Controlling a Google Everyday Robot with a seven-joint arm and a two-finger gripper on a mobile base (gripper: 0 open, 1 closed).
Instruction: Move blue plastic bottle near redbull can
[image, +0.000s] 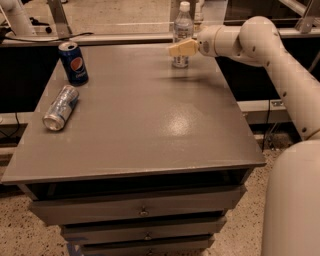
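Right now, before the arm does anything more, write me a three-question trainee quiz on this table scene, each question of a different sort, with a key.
1. True or false: the slim silver-and-blue Red Bull can stands upright on the grey table.
2. Where is the robot's beige gripper? A) at the clear plastic bottle with a white cap, by the table's far edge; B) at the table's front edge; C) at its left edge.
3. Fill in the brand: the upright dark blue can reads ____.

Key: 1 false, it lies on its side; 2 A; 3 Pepsi.
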